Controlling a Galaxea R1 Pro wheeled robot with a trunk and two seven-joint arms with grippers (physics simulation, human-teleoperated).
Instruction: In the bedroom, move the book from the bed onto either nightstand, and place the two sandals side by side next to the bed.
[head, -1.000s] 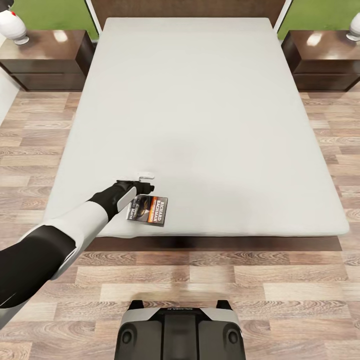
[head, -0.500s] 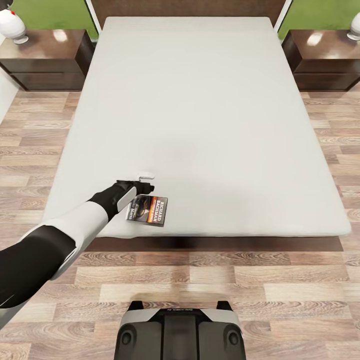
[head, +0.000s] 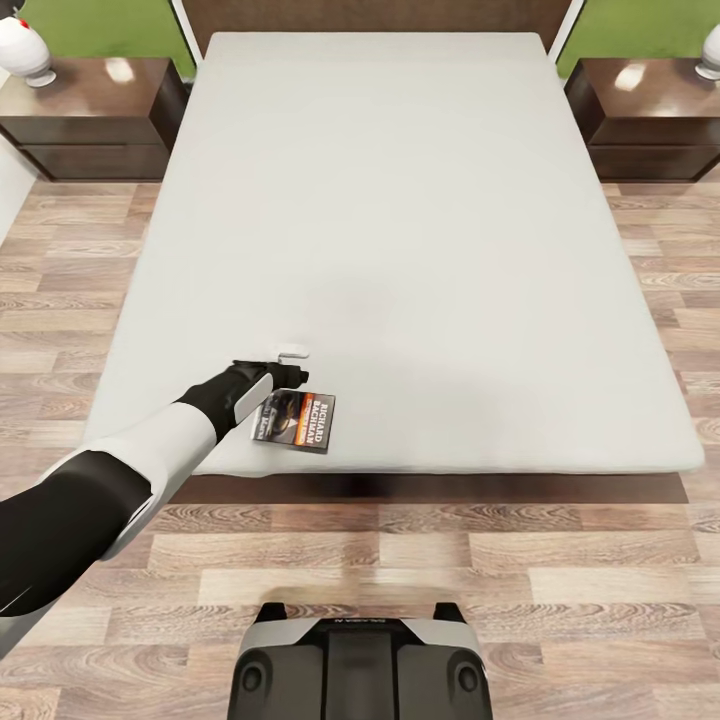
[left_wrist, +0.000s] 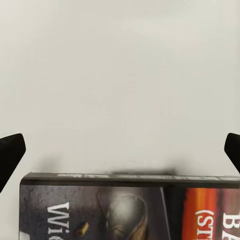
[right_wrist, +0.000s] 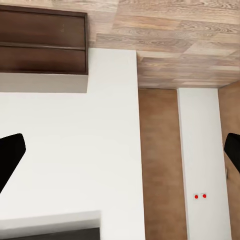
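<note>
Because the book has not left the mattress, we judge the task to be at its first stage, with no part finished. The bed (head: 420, 250) takes up most of the head view, its light-grey mattress bare apart from the items near its foot edge. A nightstand (head: 95, 115) stands at each side of the headboard, the second nightstand (head: 645, 115) opposite; both are well apart from the book, so we expect the carry to need a drive of the base as well as a reach.

The left arm (head: 120, 470) extends over the corner of the mattress. The left gripper (head: 290, 366) sits at the far edge of the book (head: 294, 420). In the left wrist view its fingers (left_wrist: 11, 152) stand wide, one at each margin, with the book (left_wrist: 130, 207) lying flat between them and unclasped (no contact is visible). The right gripper (right_wrist: 120, 155) is likewise spread wide, facing a white wall and wood floor.

Remaining work, as we judge it: grasp and lift the book, set it on either nightstand, then find both sandals and pair them beside the bed.
</note>
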